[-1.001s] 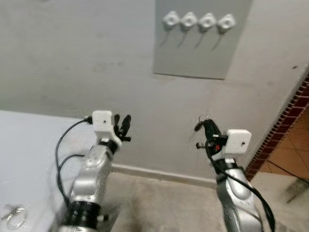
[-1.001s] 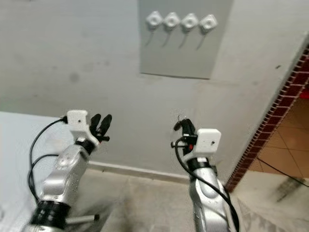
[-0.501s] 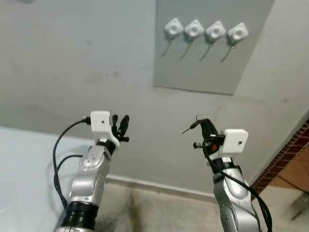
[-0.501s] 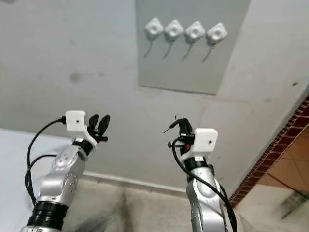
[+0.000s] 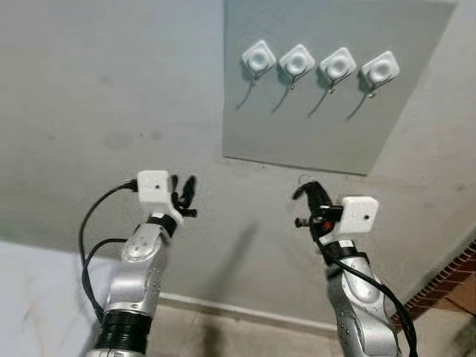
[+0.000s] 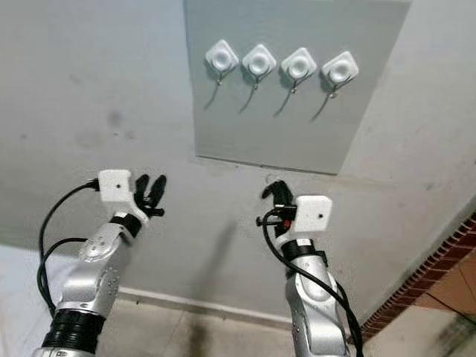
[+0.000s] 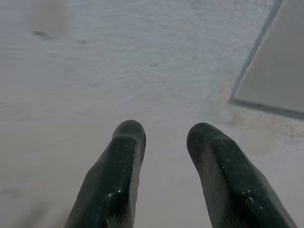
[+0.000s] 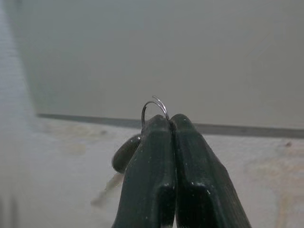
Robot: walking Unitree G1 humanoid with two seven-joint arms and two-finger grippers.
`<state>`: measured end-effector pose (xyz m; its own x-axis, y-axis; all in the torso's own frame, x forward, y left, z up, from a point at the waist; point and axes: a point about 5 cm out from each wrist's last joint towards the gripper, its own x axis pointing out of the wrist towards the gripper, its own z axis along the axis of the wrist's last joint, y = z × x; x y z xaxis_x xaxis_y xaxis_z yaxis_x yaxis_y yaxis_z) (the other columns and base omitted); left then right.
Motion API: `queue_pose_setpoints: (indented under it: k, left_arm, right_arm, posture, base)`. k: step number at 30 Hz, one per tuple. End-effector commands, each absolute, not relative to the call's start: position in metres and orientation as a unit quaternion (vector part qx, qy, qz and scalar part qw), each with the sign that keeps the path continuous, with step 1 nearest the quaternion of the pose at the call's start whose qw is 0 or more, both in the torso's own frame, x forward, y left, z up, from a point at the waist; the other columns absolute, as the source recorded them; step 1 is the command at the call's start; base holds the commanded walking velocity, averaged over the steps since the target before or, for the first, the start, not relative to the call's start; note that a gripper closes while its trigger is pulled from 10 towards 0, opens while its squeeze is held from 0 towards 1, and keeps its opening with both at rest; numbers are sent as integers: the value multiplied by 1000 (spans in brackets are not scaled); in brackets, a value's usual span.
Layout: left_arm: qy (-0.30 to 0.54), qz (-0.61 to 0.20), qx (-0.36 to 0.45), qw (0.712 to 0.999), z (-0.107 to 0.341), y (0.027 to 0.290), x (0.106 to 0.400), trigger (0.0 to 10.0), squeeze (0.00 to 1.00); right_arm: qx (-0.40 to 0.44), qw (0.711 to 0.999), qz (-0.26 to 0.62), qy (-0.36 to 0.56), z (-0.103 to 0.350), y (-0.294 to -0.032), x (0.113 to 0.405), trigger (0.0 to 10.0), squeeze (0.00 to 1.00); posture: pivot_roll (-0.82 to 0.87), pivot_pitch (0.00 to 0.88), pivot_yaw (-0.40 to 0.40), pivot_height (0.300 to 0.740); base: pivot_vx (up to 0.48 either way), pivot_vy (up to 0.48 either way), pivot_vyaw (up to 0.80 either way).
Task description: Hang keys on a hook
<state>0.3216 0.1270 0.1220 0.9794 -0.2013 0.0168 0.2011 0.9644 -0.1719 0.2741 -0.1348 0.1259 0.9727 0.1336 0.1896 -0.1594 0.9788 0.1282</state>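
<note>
As the hooks loom nearer, the keys close on the panel.
Right gripper pinches the key ring below the panel's lower edge; left gripper hangs parted, empty, beside it.

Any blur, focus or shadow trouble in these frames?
Left eye view: sharp; the four hooks cast thin slanted shadows on the grey panel, and an arm shadow falls on the wall. Right wrist view: the right gripper and key ring are in focus, the wall behind soft. Left wrist view: the left gripper is sharp, no glare.
</note>
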Motion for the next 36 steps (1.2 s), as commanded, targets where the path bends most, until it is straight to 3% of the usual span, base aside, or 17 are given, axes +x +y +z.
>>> queue_pose_setpoints:
  k: [1,10,20,36]
  left_arm:
    - [-12,-115,-77,990,126,121,321,10000,0]
    - [-71,-206,-32,975,143,103,314,10000,0]
    - [-122,-251,-46,959,169,92,309,10000,0]
    - [-163,-281,-38,945,197,87,313,10000,0]
  right_arm:
    - [67,991,67,-91,126,-142,274,10000,0]
    - [46,986,124,-105,137,-136,279,10000,0]
    - [39,964,201,-169,182,-123,296,10000,0]
    - [49,944,233,-227,227,-110,318,10000,0]
  posture:
    - [66,0,-7,736]
    - [68,0,-16,736]
    - [77,0,-37,736]
    - [96,0,-60,736]
  base:
    - [0,0,0]
    - [0,0,0]
    - [0,0,0]
    - [0,0,0]
